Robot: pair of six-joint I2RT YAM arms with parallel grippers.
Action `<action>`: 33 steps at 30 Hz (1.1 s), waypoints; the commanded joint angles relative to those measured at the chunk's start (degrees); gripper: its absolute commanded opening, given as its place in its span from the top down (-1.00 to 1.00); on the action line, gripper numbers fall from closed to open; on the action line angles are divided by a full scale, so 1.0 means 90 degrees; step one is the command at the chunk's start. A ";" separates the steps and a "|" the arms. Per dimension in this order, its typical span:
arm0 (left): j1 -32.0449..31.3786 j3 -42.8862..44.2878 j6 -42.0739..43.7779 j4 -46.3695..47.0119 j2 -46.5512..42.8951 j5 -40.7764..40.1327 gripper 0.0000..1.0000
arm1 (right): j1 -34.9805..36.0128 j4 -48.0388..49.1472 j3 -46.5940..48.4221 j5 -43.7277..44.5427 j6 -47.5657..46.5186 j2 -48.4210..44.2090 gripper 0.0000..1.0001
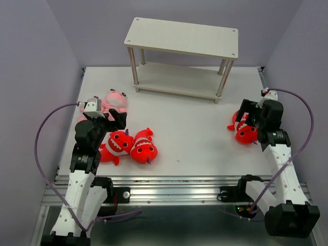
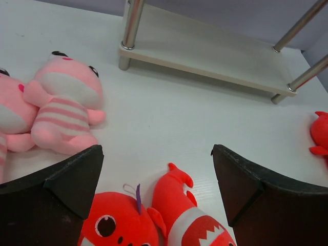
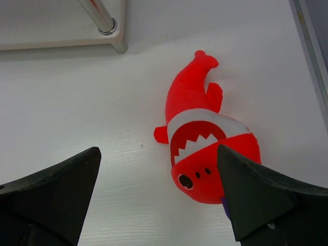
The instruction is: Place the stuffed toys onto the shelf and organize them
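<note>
From the overhead camera I could not see the two pink toys [image 1: 114, 101] whole: they sat partly behind the left wrist, at the far left of the table [image 1: 189, 133]. The left wrist camera cut one of them off at its left border and showed the other on its back, striped belly up. The pair of red toys [image 1: 121, 142] beside the left arm ran off the bottom of that view, partly behind the fingers [image 2: 66, 184]. From above, the third red toy [image 3: 205, 143] was half covered by the right arm. Of the shelf [image 1: 182, 37], the wrist cameras gave me only the lower board and some legs.

The left gripper [image 2: 156, 154] was spread wide with nothing in it, over the pair of red toys; I could not tell whether a finger touched them. The right gripper [image 3: 159, 151] was equally wide and held nothing. The third red toy lay within its spread, head toward the camera, and the right finger overlapped that head in view, contact unclear.

All five toys lay on the table. The shelf stood at the far edge by the wall. The third red toy lay near the table's right edge, not far from the shelf's right front leg. Bare white tabletop ran between the two groups and up to the shelf's front.
</note>
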 commanded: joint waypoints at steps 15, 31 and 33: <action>-0.0997 0.0365 -0.2626 -0.1580 -0.0228 0.0694 -0.98 | 0.0006 0.0802 -0.0982 -0.4873 -0.2265 0.0060 -1.00; -0.3634 0.0823 -0.4757 -0.3425 0.1322 -0.2489 -0.90 | 0.0006 0.0090 -0.0728 -0.5019 -0.2782 0.0354 -1.00; -0.3741 0.0892 -0.4836 -0.3680 0.1529 -0.2655 -0.89 | 0.0006 0.0090 -0.0757 -0.4951 -0.2792 0.0275 -1.00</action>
